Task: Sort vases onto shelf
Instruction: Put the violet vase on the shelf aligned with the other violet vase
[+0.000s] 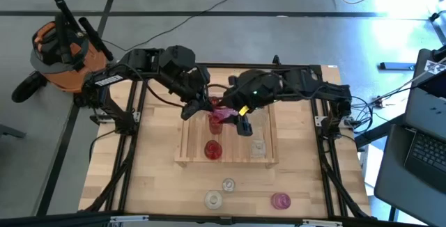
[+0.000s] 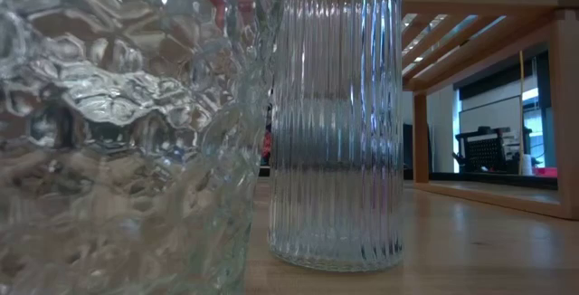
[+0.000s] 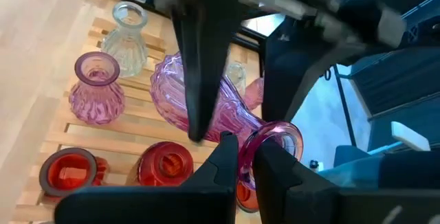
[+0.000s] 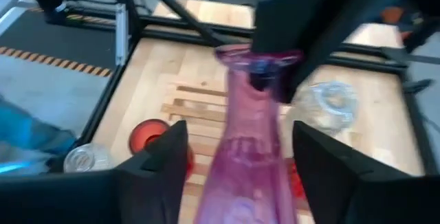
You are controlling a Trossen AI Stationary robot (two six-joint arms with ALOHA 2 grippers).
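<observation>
Closest to the low lens, from left: dimpled vase (image 2: 118, 132), then ribbed vase (image 2: 336, 123), both clear, upright on the table (image 1: 153, 178) near its front edge. Shelf (image 2: 488, 5) frame behind, at right.

Seen from above, going left to right:
- Left arm reaching in from the table's rear left, over the shelf's back part.
- Left gripper (image 3: 247, 159) clenched on the flared rim of the pink vase (image 3: 206, 107).
- Held above the slats, tilted, touching no other vase.
- Right gripper (image 4: 240, 159) just right of that, straddling the same vase's body, released: 1 finger (image 4: 161, 155) on each side, a gap showing between fingers and glass.
- Right arm coming in from the rear right.

Standing on the slats below:
- 3 red vases (image 3: 69, 172) (image 3: 165, 165).
- Small pink vase (image 3: 96, 90).
- Fluted clear vase (image 3: 127, 38) just beside it.
- Another clear vase (image 1: 258, 145) toward the shelf's right side.

Off the shelf, by the front edge, well right of the 2 nearest vases: front pink vase (image 1: 280, 200).
</observation>
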